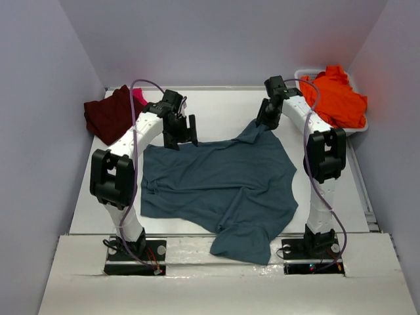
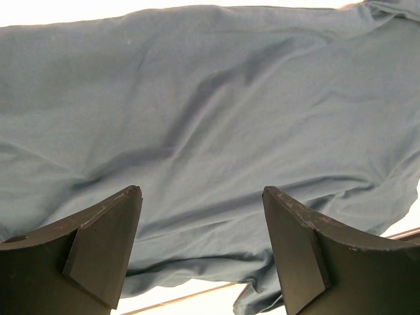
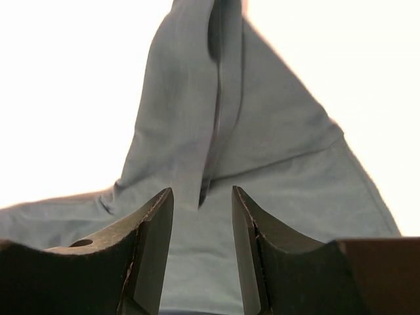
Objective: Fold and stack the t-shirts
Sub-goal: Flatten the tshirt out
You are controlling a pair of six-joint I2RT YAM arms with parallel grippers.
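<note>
A wide white table (image 1: 216, 105) carries a rumpled slate teal-blue cotton t-shirt (image 1: 220, 190), spread centrally, its hem drooping over the near edge. An orange shirt (image 1: 338, 98) fills the far-right white plastic tub (image 1: 303, 74); a maroon shirt (image 1: 108, 115) lies far left. The left gripper (image 1: 180, 134) hangs spread above the cloth; the right gripper (image 3: 202, 203) hangs part open above a fold.

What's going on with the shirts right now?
Both arms are working the blue shirt, spread wrinkled mid-table with its near hem over the front edge. The right gripper is part open over a fold of cloth at the far corner, with nothing between its fingers. The left gripper hangs open over the far edge, holding nothing. The maroon shirt lies far left with pink behind; the orange shirt sits in the tub.
</note>
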